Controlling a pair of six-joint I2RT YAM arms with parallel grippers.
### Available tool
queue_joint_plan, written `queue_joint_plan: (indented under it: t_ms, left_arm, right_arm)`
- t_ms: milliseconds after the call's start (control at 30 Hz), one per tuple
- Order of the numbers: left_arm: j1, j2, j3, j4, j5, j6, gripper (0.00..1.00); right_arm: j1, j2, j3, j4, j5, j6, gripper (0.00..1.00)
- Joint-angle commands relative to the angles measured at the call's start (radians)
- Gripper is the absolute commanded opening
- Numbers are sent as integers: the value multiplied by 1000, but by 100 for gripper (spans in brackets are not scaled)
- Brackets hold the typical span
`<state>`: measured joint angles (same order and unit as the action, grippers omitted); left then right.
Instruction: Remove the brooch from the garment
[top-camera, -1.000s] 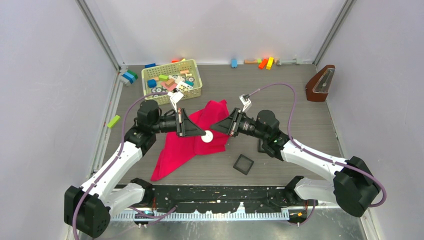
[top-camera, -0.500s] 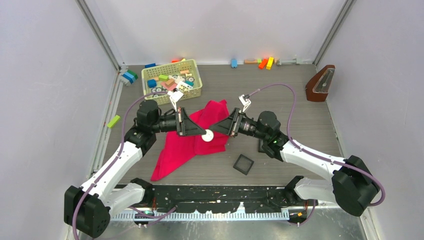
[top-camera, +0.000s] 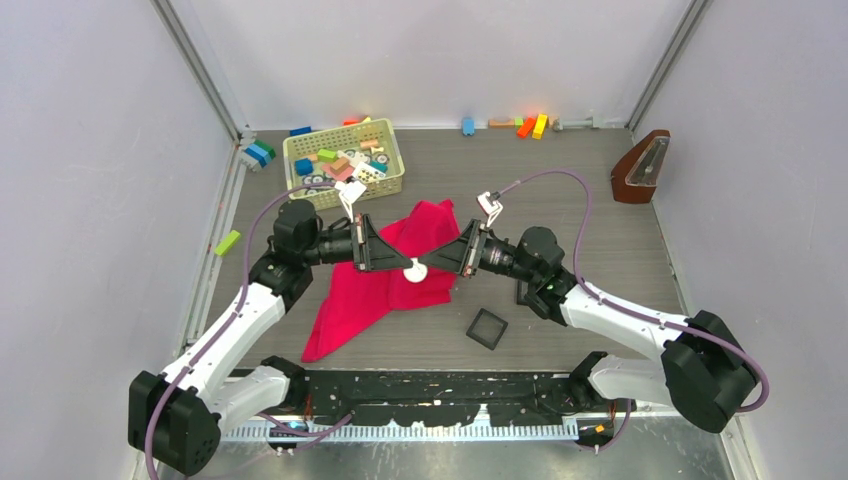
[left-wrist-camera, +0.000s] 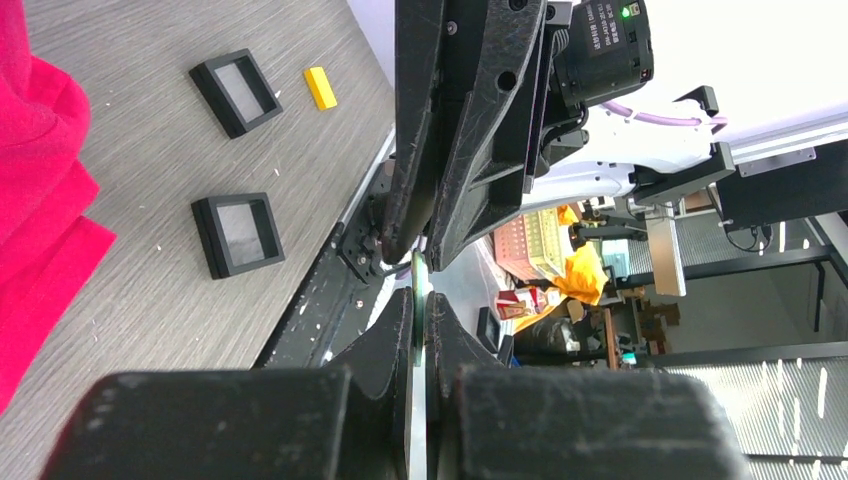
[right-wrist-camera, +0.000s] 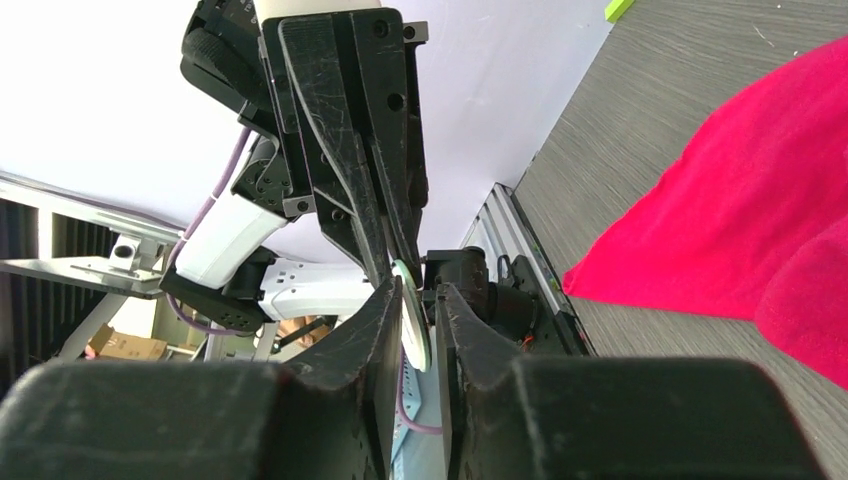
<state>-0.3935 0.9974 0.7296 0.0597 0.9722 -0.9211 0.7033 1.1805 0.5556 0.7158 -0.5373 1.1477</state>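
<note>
Pale-yellow basket (top-camera: 350, 188) w/ mixed toy blocks is sitting far left on grey table (top-camera: 630, 250). Blue blocks (top-camera: 258, 154) are lying just left of it, and a lime block (top-camera: 228, 242) is lying nearer, by left edge. More blocks (top-camera: 530, 126) are lining far wall. Brown metronome (top-camera: 640, 168) is standing far right. Black sq tray (top-camera: 487, 328) is lying near, right of centre. A 2nd tray (left-wrist-camera: 237, 91) is lying just beyond it, w/ small yellow block (left-wrist-camera: 320, 87) beside it.

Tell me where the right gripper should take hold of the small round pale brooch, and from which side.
Pinch its two flat faces on the free half, coming edge-on from opposite the left gripper, which clamps the other half. The small round pale brooch is a thin disc held on edge above the crimson-pink garment; its rim gives no seat.
</note>
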Motion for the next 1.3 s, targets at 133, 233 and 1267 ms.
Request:
queue_joint_plan:
  t_ms: [133, 233, 1267]
  left_arm:
    - [-4, 16, -3, 109, 11, -34, 0]
    - [-4, 27, -4, 121, 10, -34, 0]
    - [-7, -245, -95, 129, -202, -344, 94]
  right_arm:
    - [-2, -12, -10, 84, -31, 19, 3]
    - [-2, -22, -11, 88, -41, 30, 12]
    - [-10, -577, 4, -734, 522, -351, 0]
